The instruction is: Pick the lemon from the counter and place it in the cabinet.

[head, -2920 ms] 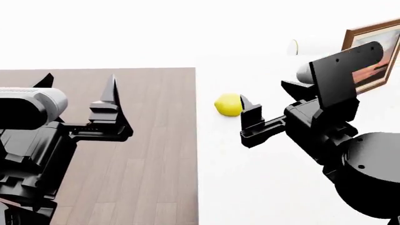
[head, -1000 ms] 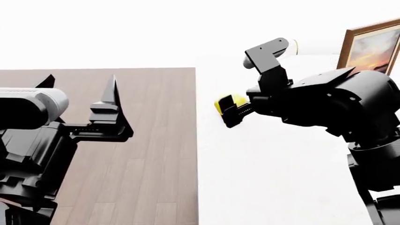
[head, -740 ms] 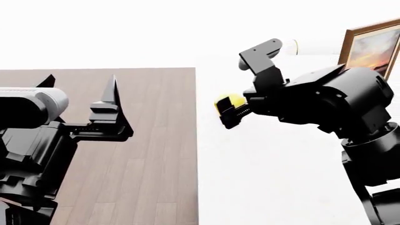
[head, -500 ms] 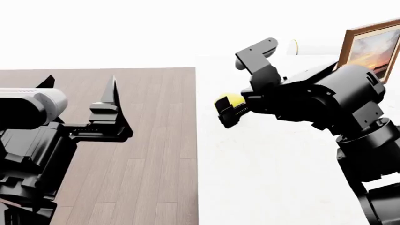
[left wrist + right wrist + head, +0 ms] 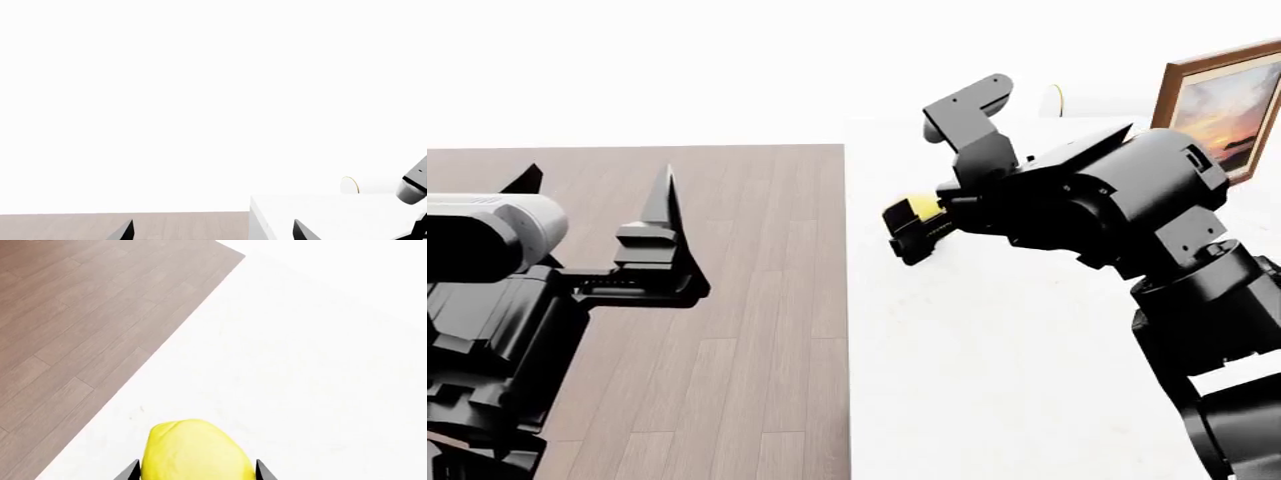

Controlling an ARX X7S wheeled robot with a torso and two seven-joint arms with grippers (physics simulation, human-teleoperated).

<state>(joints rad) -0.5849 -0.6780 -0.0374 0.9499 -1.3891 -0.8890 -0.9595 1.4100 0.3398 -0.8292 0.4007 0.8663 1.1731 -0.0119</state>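
I have the right gripper (image 5: 910, 232) closed on the lemon (image 5: 195, 451), its two fingers pressed against either side of the fruit above the counter (image 5: 1001, 370), near the edge by the floor (image 5: 741, 300). My left gripper (image 5: 601, 215) hangs over the floor, spread wide and holding nothing.

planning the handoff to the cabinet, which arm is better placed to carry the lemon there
Right. The right gripper is shut on the lemon, which sits between its fingers above the counter. The left gripper is open and empty over the floor. The cabinet is not in view.
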